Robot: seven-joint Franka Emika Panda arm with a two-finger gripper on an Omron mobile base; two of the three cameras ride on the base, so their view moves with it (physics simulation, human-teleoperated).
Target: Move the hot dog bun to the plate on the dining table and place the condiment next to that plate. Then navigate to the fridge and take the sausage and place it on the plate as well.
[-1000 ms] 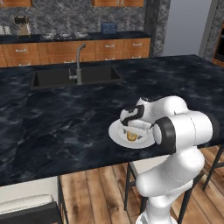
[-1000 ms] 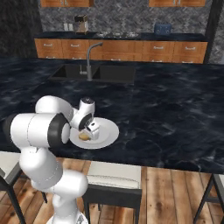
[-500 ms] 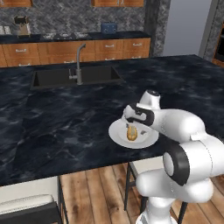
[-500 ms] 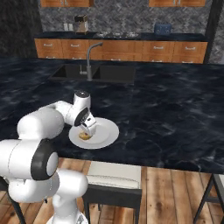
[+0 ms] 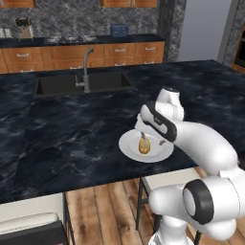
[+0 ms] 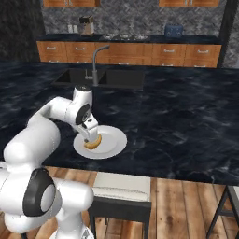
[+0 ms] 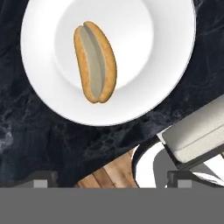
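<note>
Pincer [image 5: 143, 139] spread wide, gripping nothing, poised just above hot dog bun [image 5: 144, 145], clear of it. Fingertips [image 7: 40, 183] well apart at bottom of hand view. Bun lying flat on plate [image 5: 129, 146], split side up, off centre toward one side of the rim. Plate sat on tabletop [image 5: 72, 139] close to near edge, roughly midway along it, well apart from inset sink [image 5: 62, 82] and steel tap [image 5: 86, 67] at far side. Stool seat [image 6: 122, 185] tucked under near edge, just below plate. Wood floor [image 6: 186, 205] beneath. Back counter with wood drawers [image 6: 140, 50] behind, toaster-like box [image 6: 173, 31] on it. Tall grey fridge [image 5: 206, 28] at far right in left base view.
</note>
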